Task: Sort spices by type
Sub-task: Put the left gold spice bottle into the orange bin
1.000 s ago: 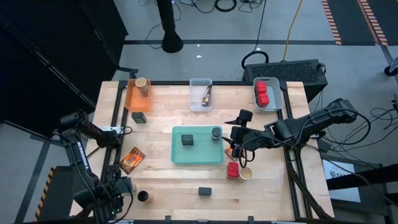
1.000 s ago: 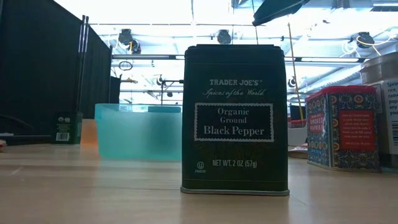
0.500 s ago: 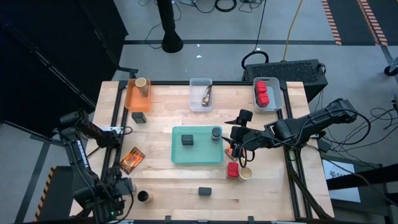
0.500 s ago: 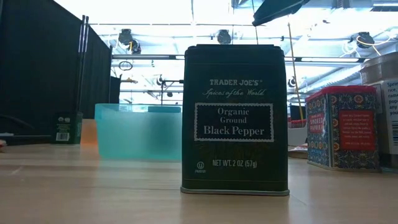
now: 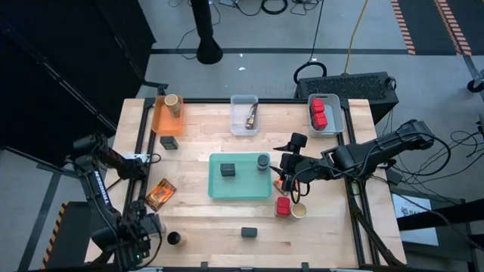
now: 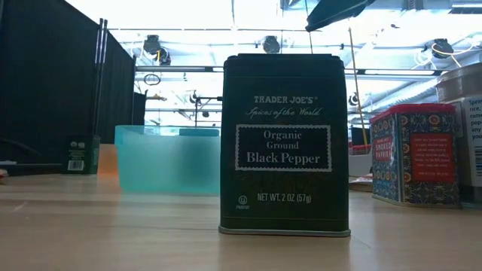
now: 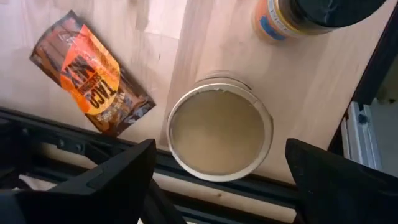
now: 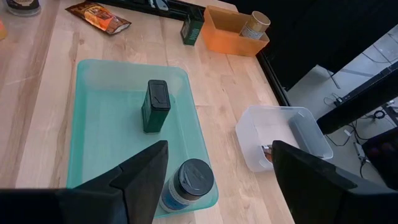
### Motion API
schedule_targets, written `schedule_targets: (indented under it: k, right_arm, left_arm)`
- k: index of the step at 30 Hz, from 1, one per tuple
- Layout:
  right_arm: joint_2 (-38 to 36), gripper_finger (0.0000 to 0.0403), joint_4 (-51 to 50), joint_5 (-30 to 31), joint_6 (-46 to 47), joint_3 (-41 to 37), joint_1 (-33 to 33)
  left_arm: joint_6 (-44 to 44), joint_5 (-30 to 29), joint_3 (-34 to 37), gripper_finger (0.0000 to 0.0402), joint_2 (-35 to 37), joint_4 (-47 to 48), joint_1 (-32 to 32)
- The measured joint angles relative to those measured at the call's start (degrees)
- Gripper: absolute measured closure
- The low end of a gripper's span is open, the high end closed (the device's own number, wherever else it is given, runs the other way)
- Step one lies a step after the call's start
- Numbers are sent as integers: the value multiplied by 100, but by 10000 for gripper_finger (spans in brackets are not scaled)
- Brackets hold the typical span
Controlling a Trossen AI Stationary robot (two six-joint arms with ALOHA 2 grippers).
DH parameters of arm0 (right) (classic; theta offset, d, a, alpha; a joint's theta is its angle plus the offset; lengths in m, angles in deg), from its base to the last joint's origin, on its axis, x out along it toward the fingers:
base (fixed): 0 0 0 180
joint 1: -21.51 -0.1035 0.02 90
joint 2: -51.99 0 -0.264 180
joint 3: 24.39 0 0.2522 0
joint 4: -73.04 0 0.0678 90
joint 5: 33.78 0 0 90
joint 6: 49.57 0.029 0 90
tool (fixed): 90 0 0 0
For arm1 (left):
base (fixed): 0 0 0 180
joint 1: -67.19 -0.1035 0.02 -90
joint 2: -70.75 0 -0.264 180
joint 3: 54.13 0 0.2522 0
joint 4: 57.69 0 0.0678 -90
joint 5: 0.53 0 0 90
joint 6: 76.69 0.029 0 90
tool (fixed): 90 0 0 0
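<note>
We judge the sort partly done — red cube tins (image 5: 319,113) fill the far-right clear bin (image 5: 337,110), yet one red tin (image 5: 283,206) and a dark pepper tin (image 5: 249,233) sit loose near the front edge. The right gripper (image 5: 286,168), jaws spread, hovers beside the flat teal tray (image 5: 240,190); the left gripper (image 7: 214,186), also spread, hangs over a tan round jar (image 7: 219,133) at the near-left edge.

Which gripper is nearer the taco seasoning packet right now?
Left. The left gripper hovers just beside the taco seasoning packet; the right gripper hovers beside the teal tray.
</note>
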Motion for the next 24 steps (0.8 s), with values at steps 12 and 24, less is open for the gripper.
schedule_targets:
  k: [12,24]
  right_arm:
    - [0,133,6,2,-48,0,0]
    - [0,133,13,25,-50,0,0]
  left_arm:
    - [-11,-20,847,45,524,-832,-34]
    - [-2,-10,1450,45,625,-1416,-227]
